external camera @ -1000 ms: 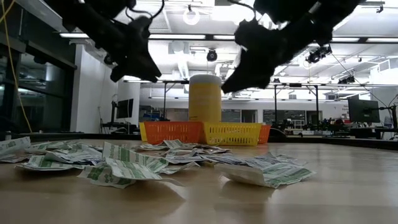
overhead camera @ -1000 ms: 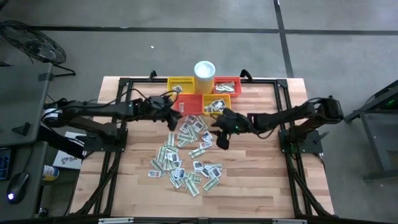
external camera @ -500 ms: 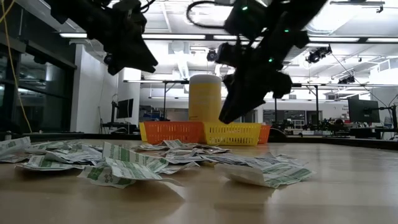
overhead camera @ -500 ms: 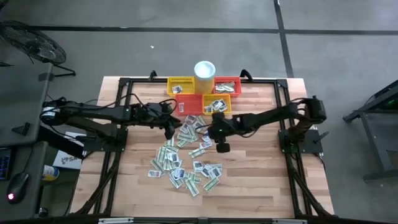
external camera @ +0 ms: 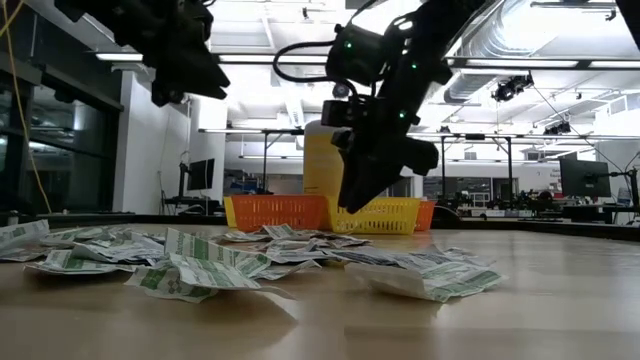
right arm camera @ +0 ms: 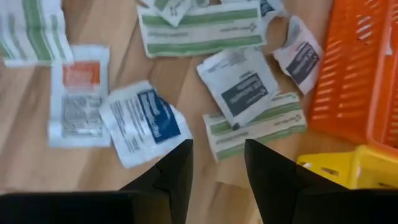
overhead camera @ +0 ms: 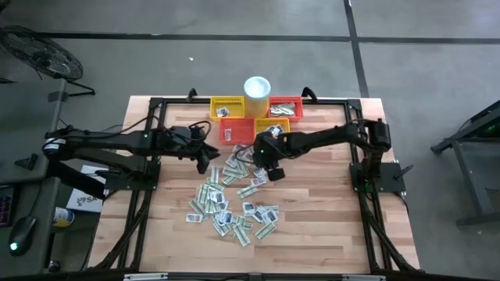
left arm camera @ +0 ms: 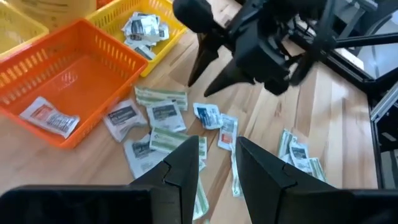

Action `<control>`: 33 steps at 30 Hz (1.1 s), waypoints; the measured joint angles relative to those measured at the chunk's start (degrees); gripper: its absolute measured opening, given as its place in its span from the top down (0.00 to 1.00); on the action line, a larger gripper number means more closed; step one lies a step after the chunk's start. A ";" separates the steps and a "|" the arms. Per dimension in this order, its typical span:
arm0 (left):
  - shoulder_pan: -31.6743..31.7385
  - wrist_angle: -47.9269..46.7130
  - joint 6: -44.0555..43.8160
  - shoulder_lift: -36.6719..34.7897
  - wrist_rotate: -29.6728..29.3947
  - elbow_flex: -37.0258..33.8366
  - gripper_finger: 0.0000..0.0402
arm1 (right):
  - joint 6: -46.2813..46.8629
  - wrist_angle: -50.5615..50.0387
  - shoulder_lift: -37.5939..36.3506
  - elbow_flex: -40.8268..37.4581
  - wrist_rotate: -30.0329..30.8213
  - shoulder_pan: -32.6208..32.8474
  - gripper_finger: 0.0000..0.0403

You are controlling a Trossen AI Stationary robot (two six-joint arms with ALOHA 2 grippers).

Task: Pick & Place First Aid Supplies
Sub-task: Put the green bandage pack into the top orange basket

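Sachets (overhead camera: 234, 204) lie scattered across the middle of the wooden surface (overhead camera: 328, 234), with a few more already in the yellow and orange baskets (overhead camera: 238, 129) at its far edge. Over the last second the right gripper (overhead camera: 273, 166) has come down mostly in place near the baskets, and now hangs low over the sachets nearest them; its fingers (right arm camera: 171, 171) stand a little apart with nothing between them, above a blue-printed packet (right arm camera: 143, 121). The left gripper (overhead camera: 209, 153) has pulled back slightly to the left, its fingers (left arm camera: 186, 163) likewise narrowly apart and empty. This reads as the right arm lining up a pick while the left makes room.

From table height the right arm hides the white cup (overhead camera: 257, 86) in part, and how near its fingertips are to the sachets cannot be judged. Print on the packets is too small to read, and the count in each basket stays unclear.
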 joint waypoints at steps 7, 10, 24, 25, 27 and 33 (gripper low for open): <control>0.02 -1.53 -0.06 -2.14 -0.16 -0.01 0.74 | -9.02 1.43 1.97 -0.28 0.58 -0.38 0.66; 0.02 -1.39 -0.13 -2.28 -0.19 0.00 0.74 | -9.01 3.19 3.12 -0.28 2.51 -0.36 0.66; 0.07 -2.82 -0.12 -2.24 -0.32 -0.02 0.74 | -11.98 3.90 3.89 -0.35 4.04 -0.36 0.66; 0.07 -2.81 -0.11 -2.24 -0.32 -0.02 0.74 | -11.99 3.86 3.89 -0.35 4.02 -0.36 0.66; 0.07 -2.81 -0.11 -2.24 -0.63 -0.02 0.74 | -12.44 3.84 3.89 -0.35 3.73 -0.36 0.66; 0.07 -2.79 -0.09 -2.24 -0.76 -0.02 0.74 | -14.05 3.95 3.89 -0.35 3.20 -0.42 0.66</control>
